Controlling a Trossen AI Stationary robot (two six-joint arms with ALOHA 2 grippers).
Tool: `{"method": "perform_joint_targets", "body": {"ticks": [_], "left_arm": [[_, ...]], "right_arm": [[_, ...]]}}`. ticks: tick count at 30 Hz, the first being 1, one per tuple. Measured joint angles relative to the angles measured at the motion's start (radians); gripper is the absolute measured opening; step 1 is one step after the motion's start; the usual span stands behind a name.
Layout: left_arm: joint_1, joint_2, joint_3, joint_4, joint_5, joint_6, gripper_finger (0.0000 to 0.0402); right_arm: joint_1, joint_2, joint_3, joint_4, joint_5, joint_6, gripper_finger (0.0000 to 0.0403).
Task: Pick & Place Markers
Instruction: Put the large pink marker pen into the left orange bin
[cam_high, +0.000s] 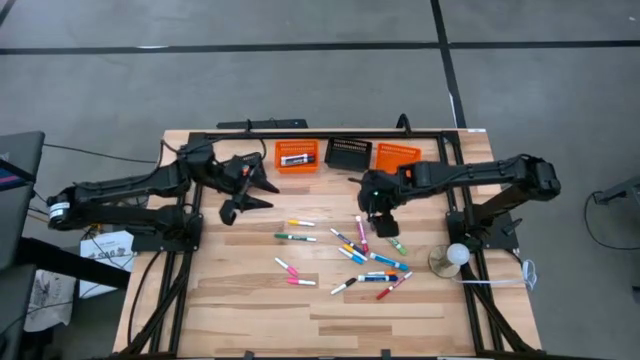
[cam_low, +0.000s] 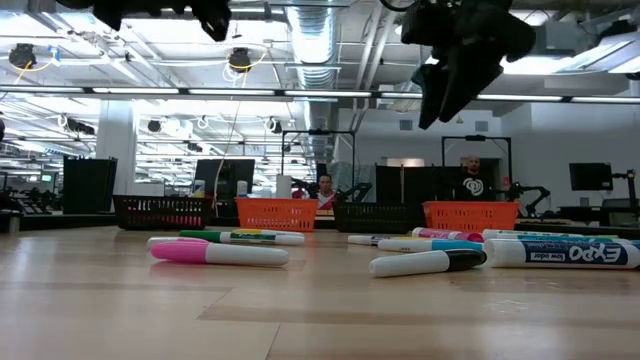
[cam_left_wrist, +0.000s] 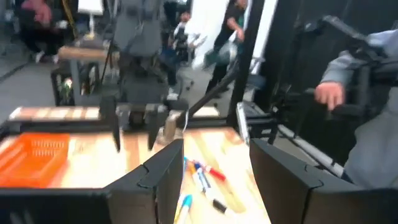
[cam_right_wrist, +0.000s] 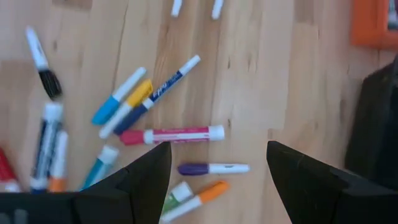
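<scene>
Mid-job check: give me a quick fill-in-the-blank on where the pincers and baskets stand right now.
1. The right pincer hangs with its fingers ____ above the scattered markers.
2. Between the two orange baskets stands a ____ basket.
3. The left pincer holds ____.
4. The loose markers lie on the ____ table.

Missing words: open; black; nothing; wooden

Left wrist view was motion-blurred; person (cam_left_wrist: 367, 118) cut off at frame edge. Orange-tipped marker (cam_right_wrist: 194, 200) was partly hidden behind right gripper (cam_right_wrist: 217, 180) finger. Contents of orange basket (cam_high: 297, 157) were markers.
</scene>
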Motion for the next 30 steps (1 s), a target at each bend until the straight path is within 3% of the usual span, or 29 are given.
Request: {"method": "perform_joint_targets", "body": {"ticks": [7,13,30], "left_arm": [[-0.002,-0.128,0.000,-0.013,0.009,-0.024,0.0184],[-0.007,-0.159,0.001,-0.015,0.008,-0.025,0.0184],[-0.007,-0.144,0.000,-0.015,0.006,-0.025,0.0184]], "right_arm": [[0.007,0.000,0.000,-0.001,0.008,-0.281,0.0254],[0.007,0.000,0.000,0.005,0.006,-0.511,0.0254],[-0.024,0.000,-0.002,0.037,0.002,-0.771,0.0254]]}}
